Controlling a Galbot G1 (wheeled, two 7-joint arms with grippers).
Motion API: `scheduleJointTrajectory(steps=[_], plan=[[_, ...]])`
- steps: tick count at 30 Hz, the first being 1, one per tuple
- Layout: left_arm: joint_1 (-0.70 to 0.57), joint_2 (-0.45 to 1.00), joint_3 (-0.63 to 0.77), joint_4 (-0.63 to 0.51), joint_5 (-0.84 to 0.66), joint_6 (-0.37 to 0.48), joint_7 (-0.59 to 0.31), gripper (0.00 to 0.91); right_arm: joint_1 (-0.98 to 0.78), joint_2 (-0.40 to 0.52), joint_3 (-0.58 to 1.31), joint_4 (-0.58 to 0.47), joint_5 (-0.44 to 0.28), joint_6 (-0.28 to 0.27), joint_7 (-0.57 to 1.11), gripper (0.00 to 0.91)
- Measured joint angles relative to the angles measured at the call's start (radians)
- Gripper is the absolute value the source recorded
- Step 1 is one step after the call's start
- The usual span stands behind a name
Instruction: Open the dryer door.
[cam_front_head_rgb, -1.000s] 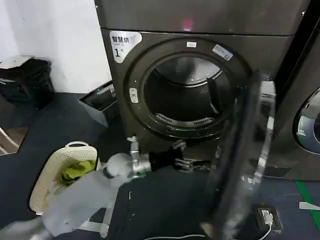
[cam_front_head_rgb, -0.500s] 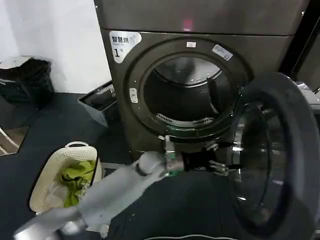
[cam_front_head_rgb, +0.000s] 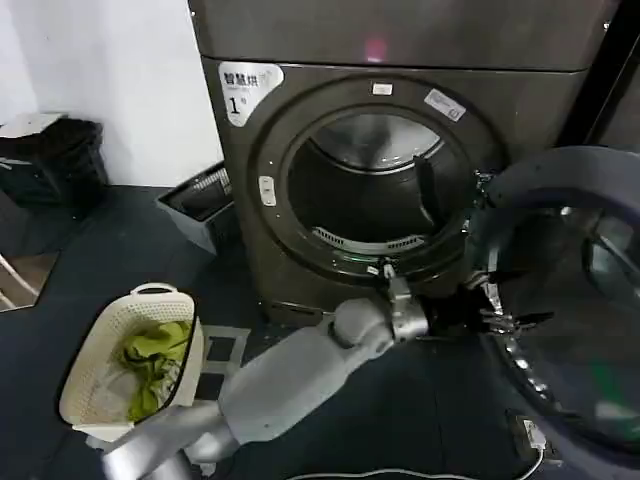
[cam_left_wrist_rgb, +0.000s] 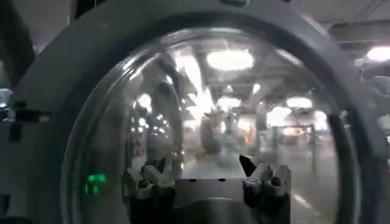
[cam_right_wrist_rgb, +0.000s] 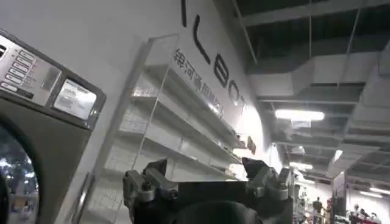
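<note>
While swinging wider, the dryer door (cam_front_head_rgb: 575, 300) is followed rightward by the spread-fingered left gripper (cam_front_head_rgb: 500, 305).

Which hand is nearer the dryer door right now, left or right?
Left. The left hand is open and up against the inner side of the swung-open dryer door. The right hand points up at shelving and ceiling beside a machine's control panel, away from the door.

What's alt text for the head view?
The dryer door stands swung wide open at right, the left gripper open against its inner side. The empty drum is exposed; a laundry basket with green cloth sits lower left.
</note>
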Motion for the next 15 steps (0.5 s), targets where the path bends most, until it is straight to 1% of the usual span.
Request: scheduleJointTrajectory(steps=[9, 15], plan=[[-0.014, -0.070, -0.015, 0.066, 0.062, -0.030, -0.075, 0.907, 0.012, 0.004, -0.017, 0.006, -0.001, -0.006, 0.002, 0.907], [-0.014, -0.081, -0.016, 0.074, 0.064, -0.041, -0.118, 0.907, 0.010, 0.004, -0.018, 0.005, -0.001, -0.001, 0.000, 0.907]])
